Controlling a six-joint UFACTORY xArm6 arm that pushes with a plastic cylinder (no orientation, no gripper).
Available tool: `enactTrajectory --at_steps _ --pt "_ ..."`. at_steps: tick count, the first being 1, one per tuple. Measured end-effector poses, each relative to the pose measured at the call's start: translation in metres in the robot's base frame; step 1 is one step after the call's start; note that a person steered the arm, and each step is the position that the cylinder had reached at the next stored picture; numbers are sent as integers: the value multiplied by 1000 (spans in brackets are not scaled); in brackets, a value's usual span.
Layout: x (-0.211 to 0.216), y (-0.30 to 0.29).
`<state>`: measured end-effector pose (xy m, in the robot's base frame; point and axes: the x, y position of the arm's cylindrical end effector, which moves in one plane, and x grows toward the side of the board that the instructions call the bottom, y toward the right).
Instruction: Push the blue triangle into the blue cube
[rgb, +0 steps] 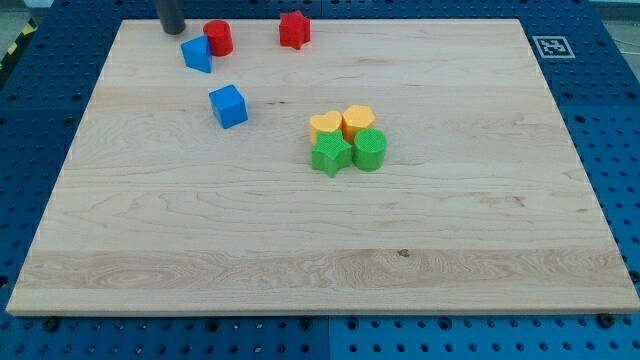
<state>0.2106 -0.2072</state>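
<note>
My tip (172, 30) — a bare rod with no hand to spread or pinch — stood at the worktop's (300, 260) far left corner, just beyond the blue triangle (198, 53); the blue cube (228, 106) lay nearer — roughly in line.

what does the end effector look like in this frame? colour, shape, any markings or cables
Only the lowest bit of the rod shows at the view's top left: a dark grey, smooth cylinder ending in my tip. No markings, cables or sleeve visible; the rest is cut off by the frame.

Bright, even overhead light, sharp focus, only faint soft shadows beneath blocks.
</note>
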Motion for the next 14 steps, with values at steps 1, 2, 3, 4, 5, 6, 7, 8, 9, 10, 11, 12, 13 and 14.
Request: enactTrajectory --at_steps 1,2,3,4,5,6,7,8,9,10,11,12,13,14 --pt "25 11" --pt "42 22" --pt "44 33" --pt "54 37" --pt "74 49" --pt "90 64" --pt "107 75" --pt "126 82" --pt "143 89" --pt "143 83" --pt "143 64" --pt "148 69" --pt "158 81" --pt "158 81"
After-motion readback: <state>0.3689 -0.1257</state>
